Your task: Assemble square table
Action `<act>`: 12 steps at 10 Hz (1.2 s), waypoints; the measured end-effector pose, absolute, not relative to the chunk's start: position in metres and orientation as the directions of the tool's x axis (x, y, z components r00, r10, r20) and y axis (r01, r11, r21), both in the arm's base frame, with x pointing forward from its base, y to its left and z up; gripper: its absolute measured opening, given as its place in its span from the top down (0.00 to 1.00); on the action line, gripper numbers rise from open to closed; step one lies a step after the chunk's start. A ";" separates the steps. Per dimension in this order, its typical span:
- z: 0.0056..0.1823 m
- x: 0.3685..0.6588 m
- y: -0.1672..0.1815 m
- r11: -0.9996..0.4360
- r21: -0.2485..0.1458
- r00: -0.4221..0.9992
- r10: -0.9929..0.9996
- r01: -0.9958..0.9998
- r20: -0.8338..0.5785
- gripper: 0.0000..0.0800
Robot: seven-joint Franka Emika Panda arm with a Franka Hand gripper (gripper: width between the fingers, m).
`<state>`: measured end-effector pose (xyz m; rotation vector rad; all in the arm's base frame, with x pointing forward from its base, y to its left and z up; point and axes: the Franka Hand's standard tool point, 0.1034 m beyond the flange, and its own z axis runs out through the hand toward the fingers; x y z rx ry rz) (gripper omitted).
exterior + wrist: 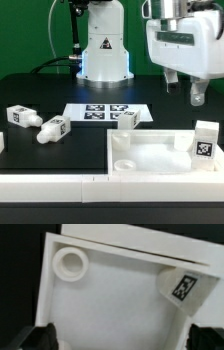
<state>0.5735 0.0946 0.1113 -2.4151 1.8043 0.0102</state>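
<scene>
The square table's top [160, 152] is a white slab with a raised rim, lying at the front of the exterior view's right; round corner sockets show there. A white leg with a tag [205, 140] stands upright in its near right corner. My gripper [185, 92] hangs open above the slab, holding nothing. In the wrist view the slab [110, 303] fills the frame with a socket [72, 263] and the tagged leg [184, 287], and my gripper [122, 339] has both dark fingertips [40, 338] wide apart. Two loose legs [20, 115] [50, 128] lie on the exterior view's left, a third [126, 118] beside the board.
The marker board [98, 110] lies flat behind the slab. A long low white border bar [50, 186] runs along the front and up beside the slab. The robot's base [103, 50] stands at the back.
</scene>
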 end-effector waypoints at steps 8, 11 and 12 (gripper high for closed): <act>0.073 0.510 0.045 -0.797 -0.047 0.798 -0.602 -0.602 -0.007 0.19; 0.071 0.507 0.042 -0.858 -0.041 0.859 -0.511 -0.511 -0.024 0.19; 0.070 0.506 0.042 -0.858 -0.040 0.859 -0.512 -0.513 -0.025 0.19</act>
